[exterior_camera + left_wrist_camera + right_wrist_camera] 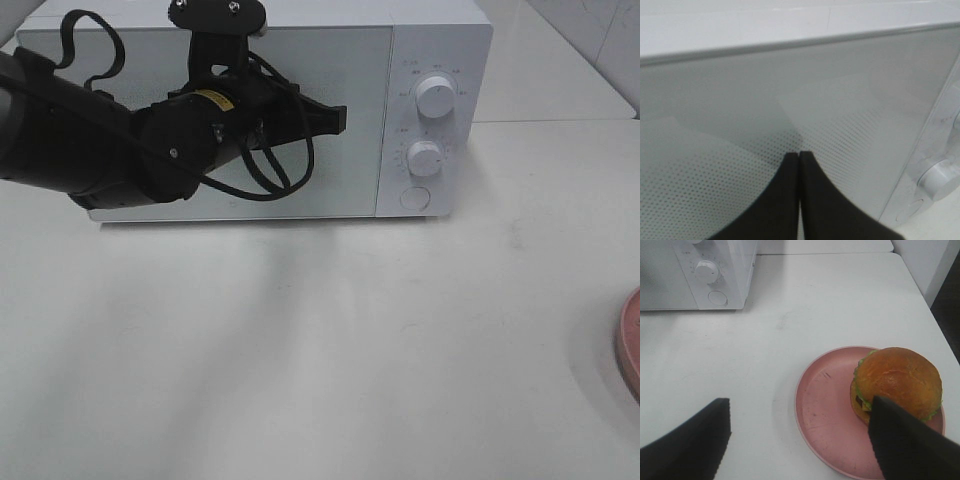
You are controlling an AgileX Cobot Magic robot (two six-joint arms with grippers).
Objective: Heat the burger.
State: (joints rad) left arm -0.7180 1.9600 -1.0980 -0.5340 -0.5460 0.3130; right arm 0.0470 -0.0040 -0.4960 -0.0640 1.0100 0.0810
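Observation:
The burger [900, 380], with a golden-brown bun and green lettuce, sits on the right side of a round pink plate [825, 405] on the white table. My right gripper [799, 401] hovers open above the plate, one finger over bare table and the other overlapping the burger's near edge; nothing is held. The white microwave [330, 190] stands at the back with its door [790, 100] shut. My left gripper [340, 120] is shut and empty, its tips [799, 154] right at the door's dotted glass.
Two round knobs [435, 97] [425, 157] and a round button [413, 198] sit on the microwave's right panel. In the high view only the plate's rim [630, 345] shows at the right edge. The table's right edge [940, 325] runs close to the plate.

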